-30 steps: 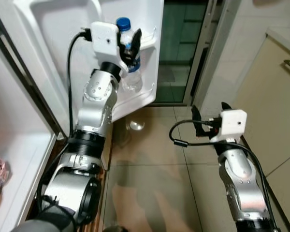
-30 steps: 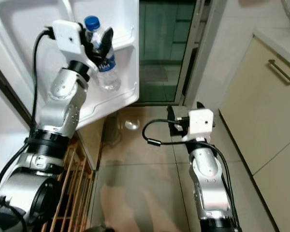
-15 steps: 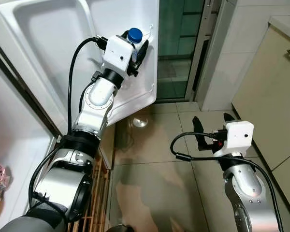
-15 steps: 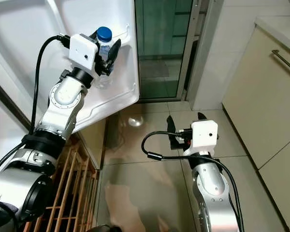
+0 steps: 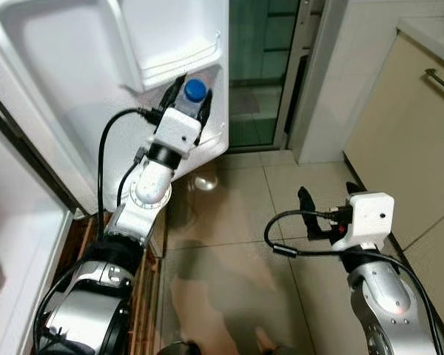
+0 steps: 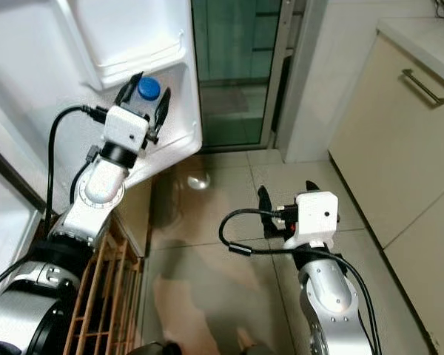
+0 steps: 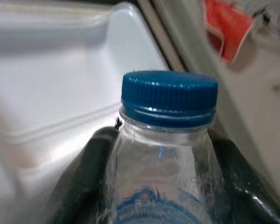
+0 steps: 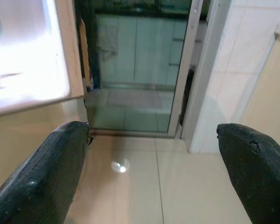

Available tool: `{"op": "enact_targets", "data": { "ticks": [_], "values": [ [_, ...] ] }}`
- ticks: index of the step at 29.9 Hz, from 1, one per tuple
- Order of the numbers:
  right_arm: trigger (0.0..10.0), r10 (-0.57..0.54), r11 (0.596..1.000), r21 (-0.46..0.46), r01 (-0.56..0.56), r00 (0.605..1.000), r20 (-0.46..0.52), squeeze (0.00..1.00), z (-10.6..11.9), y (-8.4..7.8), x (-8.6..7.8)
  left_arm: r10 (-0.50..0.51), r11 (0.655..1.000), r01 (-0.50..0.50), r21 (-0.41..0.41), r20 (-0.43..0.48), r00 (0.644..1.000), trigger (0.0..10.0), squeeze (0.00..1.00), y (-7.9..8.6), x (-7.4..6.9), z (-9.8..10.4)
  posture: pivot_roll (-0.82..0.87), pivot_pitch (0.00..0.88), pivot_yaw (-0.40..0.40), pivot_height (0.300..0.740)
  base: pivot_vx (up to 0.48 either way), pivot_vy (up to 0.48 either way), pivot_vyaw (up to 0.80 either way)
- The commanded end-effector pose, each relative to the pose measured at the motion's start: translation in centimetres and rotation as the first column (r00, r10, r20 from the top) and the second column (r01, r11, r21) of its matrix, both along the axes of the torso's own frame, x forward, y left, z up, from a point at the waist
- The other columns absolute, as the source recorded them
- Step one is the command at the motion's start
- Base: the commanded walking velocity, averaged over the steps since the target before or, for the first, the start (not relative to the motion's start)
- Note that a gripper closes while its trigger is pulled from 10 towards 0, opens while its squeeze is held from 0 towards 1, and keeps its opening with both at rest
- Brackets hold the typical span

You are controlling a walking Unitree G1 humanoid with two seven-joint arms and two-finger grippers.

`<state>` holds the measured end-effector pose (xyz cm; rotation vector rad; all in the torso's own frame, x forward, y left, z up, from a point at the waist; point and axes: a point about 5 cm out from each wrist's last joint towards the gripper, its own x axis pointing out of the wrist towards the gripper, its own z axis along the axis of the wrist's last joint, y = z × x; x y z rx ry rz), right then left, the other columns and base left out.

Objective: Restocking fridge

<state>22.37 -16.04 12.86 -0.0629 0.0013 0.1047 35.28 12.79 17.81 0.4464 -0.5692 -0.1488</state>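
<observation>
Left end effector (image 5: 186,87) is clamped on a clear plastic water bottle (image 7: 162,154) with blue cap (image 6: 149,88), held up at the open fridge door (image 5: 81,96) just under its upper door shelf (image 6: 129,52); likely light, thin-walled and crushable, smooth so slippery, best gripped on the body below the neck as here; right end effector (image 6: 285,205) hangs idle over the tiled floor, fingers spread open

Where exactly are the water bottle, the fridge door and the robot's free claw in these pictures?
water bottle (image 7: 169,98): left wrist view, on its blue cap.
fridge door (image 5: 74,96): left eye view, on its white inner wall.
right gripper (image 5: 328,197): left eye view, midway between its open fingertips.
</observation>
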Motion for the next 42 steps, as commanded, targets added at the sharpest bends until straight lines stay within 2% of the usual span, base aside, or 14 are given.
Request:
{"op": "enact_targets", "data": {
  "ticks": [1,4,9,10,11,13,14,21,25,33,34,38,41,42],
  "values": [
    [10.0,0.010,1.000,-0.004,-0.010,1.000,0.018,0.03,0.7,0.1,-0.2,0.051,0.999,-0.051,0.005,-0.010,0.999,10.0,0.00,0.6,0.1,-0.4,-0.24,0.114,0.058,0.740,0.000,0.000,0.00],
    [10.0,0.005,1.000,-0.007,-0.005,1.000,0.014,0.03,0.8,0.0,-0.1,0.118,0.993,-0.117,0.020,-0.071,0.991,10.0,0.00,1.2,0.3,-2.1,-0.24,0.115,0.063,0.740,0.000,0.000,0.00],
    [10.0,0.002,1.000,-0.007,-0.002,1.000,0.011,0.03,0.8,0.1,-0.1,0.152,0.988,-0.154,-0.001,-0.118,0.981,10.0,0.00,1.6,0.7,-2.6,-0.24,0.113,0.068,0.740,0.000,0.000,0.00],
    [10.0,0.000,1.000,-0.007,0.000,1.000,0.010,0.03,0.8,0.0,-0.2,0.179,0.980,-0.192,-0.055,-0.192,0.965,10.0,0.00,2.2,1.0,-3.0,-0.24,0.113,0.070,0.740,0.000,0.000,0.00],
    [10.0,0.000,1.000,-0.007,0.000,1.000,0.010,0.03,0.8,0.0,-0.2,0.179,0.980,-0.192,-0.055,-0.192,0.965,10.0,0.00,2.2,1.0,-3.0,-0.24,0.113,0.070,0.740,0.000,0.000,0.00],
    [10.0,-0.004,1.000,-0.007,0.004,1.000,0.007,0.03,0.7,-0.1,-0.2,0.193,0.927,-0.313,-0.206,-0.456,0.869,10.0,0.00,3.6,1.9,-5.0,-0.24,0.109,0.073,0.740,0.000,0.000,0.00],
    [10.0,-0.005,1.000,-0.006,0.005,1.000,0.006,0.03,0.7,-0.1,-0.2,0.198,0.914,-0.340,-0.220,-0.489,0.850,10.0,0.00,3.9,2.0,-5.3,-0.24,0.108,0.073,0.740,0.000,0.000,0.00],
    [10.0,-0.004,1.000,-0.006,0.004,1.000,0.004,0.03,0.7,0.0,0.0,0.200,0.859,-0.417,-0.297,-0.555,0.807,10.0,0.00,4.7,2.7,-4.9,-0.23,0.101,0.071,0.740,0.000,0.000,0.00],
    [10.0,-0.001,1.000,-0.007,0.001,1.000,0.005,0.03,0.7,0.0,0.2,0.199,0.802,-0.496,-0.334,-0.633,0.748,10.0,0.00,5.5,2.9,-5.1,-0.23,0.095,0.070,0.740,0.000,0.000,0.00],
    [10.0,0.001,1.000,-0.006,-0.001,1.000,0.005,0.03,0.7,0.0,0.3,0.245,0.785,-0.541,-0.303,-0.650,0.719,10.0,0.00,6.7,3.1,-4.7,-0.22,0.089,0.070,0.740,0.000,0.000,0.00],
    [10.0,0.001,1.000,-0.006,-0.001,1.000,0.004,0.03,0.6,0.0,0.3,0.253,0.784,-0.545,-0.297,-0.649,0.717,10.0,1.00,6.9,3.1,-4.6,-0.22,0.089,0.070,0.740,0.000,0.000,0.00],
    [10.0,0.004,1.000,-0.006,-0.004,1.000,0.005,0.03,0.6,0.1,0.5,0.261,0.775,-0.561,-0.292,-0.660,0.704,10.0,1.00,7.2,3.1,-4.5,-0.22,0.085,0.069,0.740,0.000,0.000,0.00],
    [10.0,0.006,1.000,-0.006,-0.006,1.000,0.006,0.03,0.7,0.1,0.6,0.252,0.740,-0.595,-0.313,-0.691,0.677,10.0,1.00,7.5,3.0,-4.8,-0.22,0.083,0.071,0.740,0.000,0.000,0.00],
    [10.0,0.005,1.000,-0.007,-0.005,1.000,0.006,0.03,0.7,0.1,0.6,0.232,0.707,-0.620,-0.340,-0.717,0.657,10.0,1.00,7.7,2.8,-5.2,-0.22,0.081,0.070,0.740,0.000,0.000,0.00]
  ]
}}
